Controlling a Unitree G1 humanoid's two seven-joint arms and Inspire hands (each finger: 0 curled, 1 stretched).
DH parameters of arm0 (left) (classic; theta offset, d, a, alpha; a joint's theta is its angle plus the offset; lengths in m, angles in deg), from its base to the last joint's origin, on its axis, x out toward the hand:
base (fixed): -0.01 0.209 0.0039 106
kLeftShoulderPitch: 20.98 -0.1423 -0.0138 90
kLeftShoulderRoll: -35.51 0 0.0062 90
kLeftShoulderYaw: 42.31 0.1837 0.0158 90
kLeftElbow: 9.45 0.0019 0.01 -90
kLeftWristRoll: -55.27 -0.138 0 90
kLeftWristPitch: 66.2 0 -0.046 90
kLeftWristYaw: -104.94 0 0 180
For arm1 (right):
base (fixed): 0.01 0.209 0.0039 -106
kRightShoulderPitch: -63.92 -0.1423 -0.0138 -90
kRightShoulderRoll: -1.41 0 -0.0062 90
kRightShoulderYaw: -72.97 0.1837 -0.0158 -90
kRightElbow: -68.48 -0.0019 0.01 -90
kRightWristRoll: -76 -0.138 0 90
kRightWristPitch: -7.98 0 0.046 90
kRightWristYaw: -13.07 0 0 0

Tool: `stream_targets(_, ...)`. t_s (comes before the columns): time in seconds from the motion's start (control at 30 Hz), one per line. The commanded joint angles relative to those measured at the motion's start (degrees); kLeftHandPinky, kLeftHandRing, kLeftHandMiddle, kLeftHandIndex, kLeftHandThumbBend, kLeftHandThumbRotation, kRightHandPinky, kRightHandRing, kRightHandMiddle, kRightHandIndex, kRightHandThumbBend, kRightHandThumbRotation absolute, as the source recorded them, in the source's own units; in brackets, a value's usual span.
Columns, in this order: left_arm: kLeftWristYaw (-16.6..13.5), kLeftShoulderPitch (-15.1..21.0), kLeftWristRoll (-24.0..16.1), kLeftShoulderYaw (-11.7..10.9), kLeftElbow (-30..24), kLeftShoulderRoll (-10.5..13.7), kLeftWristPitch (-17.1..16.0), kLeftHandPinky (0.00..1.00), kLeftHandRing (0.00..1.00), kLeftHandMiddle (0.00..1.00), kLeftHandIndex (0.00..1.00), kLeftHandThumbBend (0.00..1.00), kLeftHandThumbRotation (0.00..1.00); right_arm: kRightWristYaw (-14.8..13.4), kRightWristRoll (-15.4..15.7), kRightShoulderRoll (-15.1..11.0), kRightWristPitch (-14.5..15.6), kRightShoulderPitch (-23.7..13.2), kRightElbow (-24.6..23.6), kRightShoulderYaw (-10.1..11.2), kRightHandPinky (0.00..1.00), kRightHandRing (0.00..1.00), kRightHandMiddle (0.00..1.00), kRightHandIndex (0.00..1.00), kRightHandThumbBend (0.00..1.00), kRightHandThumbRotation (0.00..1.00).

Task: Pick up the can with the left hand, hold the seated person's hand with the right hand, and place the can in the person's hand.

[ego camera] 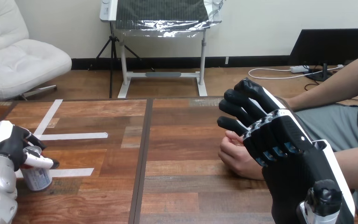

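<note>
One small can (pixel 37 176) sits upright at the lower left of the frame on the surface (pixel 182 140). My left hand (pixel 7 143) is curled round its upper part. I'd guess thin metal, so light, stiff but dentable, with slick sides. Better to wrap the body and not crush it. My right hand (pixel 272 135), centre right, has loose, uncurled fingers in front of the person's hand (pixel 235 158). Can't tell if they touch.
</note>
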Motion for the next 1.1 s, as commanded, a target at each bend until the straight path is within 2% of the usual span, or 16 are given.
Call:
stream_targets(0.0,-1.7,1.8,-1.1,0.5,-0.4,-0.1,-1.1,0.42,0.52,0.55,0.5,0.72,0.0,0.0,-0.5,0.5,-1.3,-1.8,-1.6,0.5,0.84,0.87,0.88,0.88,1.0,0.86)
stream_targets(0.43,-3.2,1.0,-0.6,0.0,-0.8,-0.1,-3.3,0.44,0.52,0.55,0.49,0.74,0.0,0.0,-0.6,0.4,-1.0,-1.7,-1.6,0.6,0.84,0.88,0.88,0.88,0.99,0.85)
stream_targets(0.67,-3.4,0.6,-0.2,-0.4,-1.4,0.1,-4.1,0.47,0.53,0.55,0.48,0.75,0.0,0.2,-0.8,0.4,-1.2,-2.0,-1.3,0.6,0.85,0.88,0.88,0.88,0.98,0.85)
stream_targets(0.97,-3.2,0.4,0.0,-0.6,-1.3,0.3,-5.0,0.44,0.5,0.54,0.49,0.74,0.0,0.3,-0.7,0.5,-1.0,-2.1,-1.4,0.6,0.85,0.88,0.88,0.88,0.98,0.85)
stream_targets(1.07,-3.4,0.4,-0.1,-0.5,-1.2,0.4,-5.3,0.46,0.51,0.54,0.49,0.74,0.0,0.3,-0.9,0.5,-0.9,-2.3,-1.4,0.6,0.85,0.88,0.88,0.89,0.98,0.85)
